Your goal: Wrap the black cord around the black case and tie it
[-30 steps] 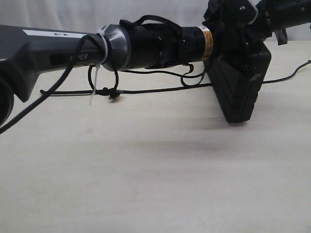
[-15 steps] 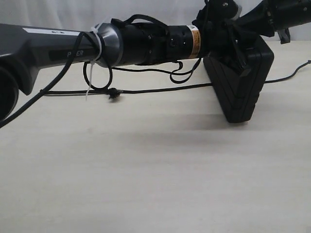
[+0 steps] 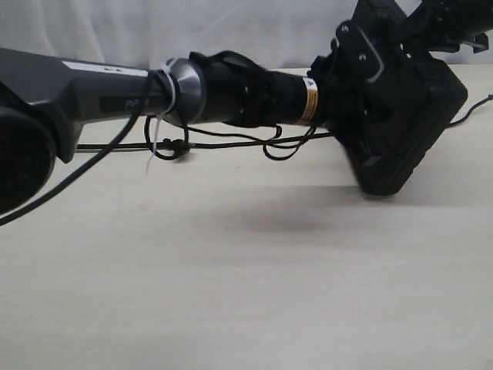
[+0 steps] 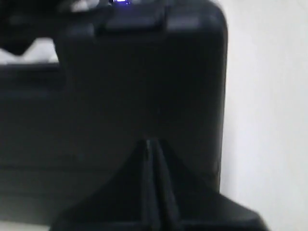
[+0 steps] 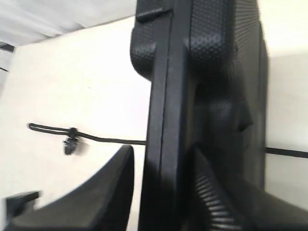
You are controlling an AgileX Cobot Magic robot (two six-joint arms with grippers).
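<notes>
Left pincer (image 4: 153, 144) closed on itself, right pincer (image 5: 162, 151) parted around the black case (image 3: 408, 131)

Right of the exterior frame, the black case stands tilted on the tabletop (image 3: 246, 293). One right finger (image 5: 108, 192) stands clear of its rim. Behind, the black cord (image 5: 110, 139) lies flat, its knot (image 3: 179, 146) left of centre.

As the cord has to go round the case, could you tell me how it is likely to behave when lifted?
The cord is thin and lies flat on the table, so it will probably droop limply. It looks light, so a push would likely just drag it. Its knot might catch on an edge of the case.
</notes>
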